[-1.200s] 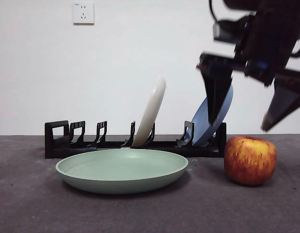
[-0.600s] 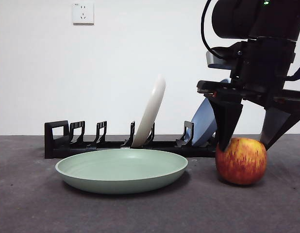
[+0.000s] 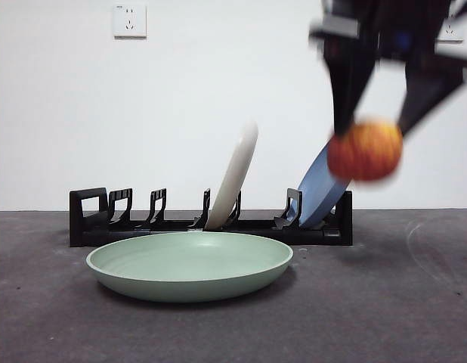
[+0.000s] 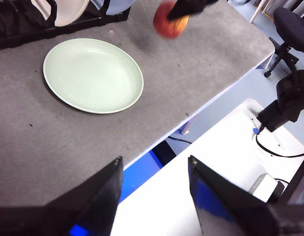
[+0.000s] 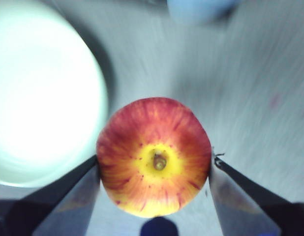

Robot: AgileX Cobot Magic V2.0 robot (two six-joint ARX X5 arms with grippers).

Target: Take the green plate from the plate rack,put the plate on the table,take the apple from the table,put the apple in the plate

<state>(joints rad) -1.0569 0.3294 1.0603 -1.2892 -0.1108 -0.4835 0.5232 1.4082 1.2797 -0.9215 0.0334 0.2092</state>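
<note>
The green plate lies flat on the table in front of the plate rack. My right gripper is shut on the apple and holds it high in the air, right of the plate and in front of the blue plate. In the right wrist view the apple sits stem-up between both jaws, with the green plate below and to one side. My left gripper stands open, off the table's edge, far from the plate. The lifted apple also shows there.
A cream-white plate and a blue plate stand in the rack's slots. The rack's loop handle is at its left end. A wall socket is behind. An office chair stands beyond the table's edge.
The right gripper came down around the apple, shut on it, and has lifted it off the table. The green plate has not moved.
</note>
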